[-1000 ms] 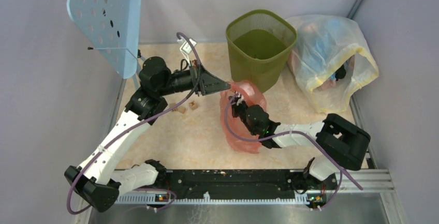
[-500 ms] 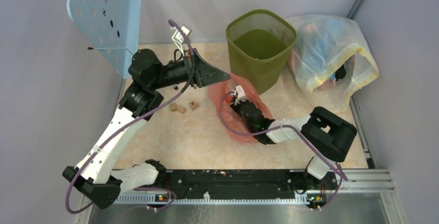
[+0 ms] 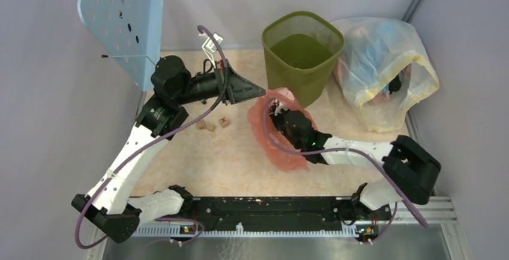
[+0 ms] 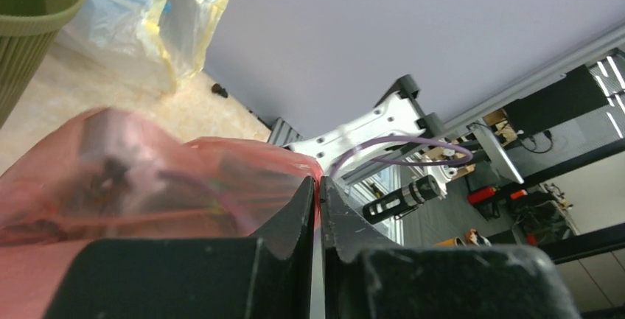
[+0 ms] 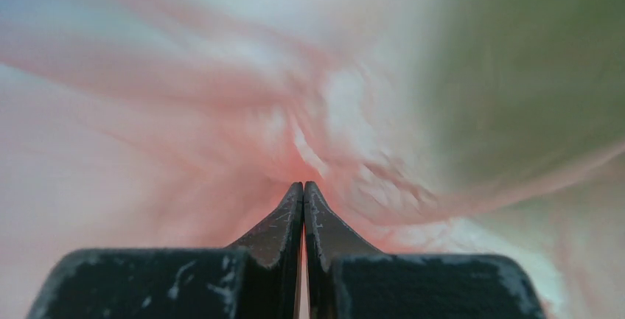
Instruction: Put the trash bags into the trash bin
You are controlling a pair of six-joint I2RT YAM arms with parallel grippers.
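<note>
the left gripper holds one red bag (image 3: pixel 282 152) just in front of the green bin (image 3: pixel 300 80), outside its rim. left gripper (image 3: pixel 263 90): fingers pressed together on the bag's upper edge, with red film caught between them in the left wrist view. right gripper (image 3: pixel 276 114): reaches inside the bag, fingers together, film beyond their tips. the bag is crumpled, its mouth facing up and toward the right arm. a clear yellowish bag (image 3: pixel 384 62) stands right of the bin.
</note>
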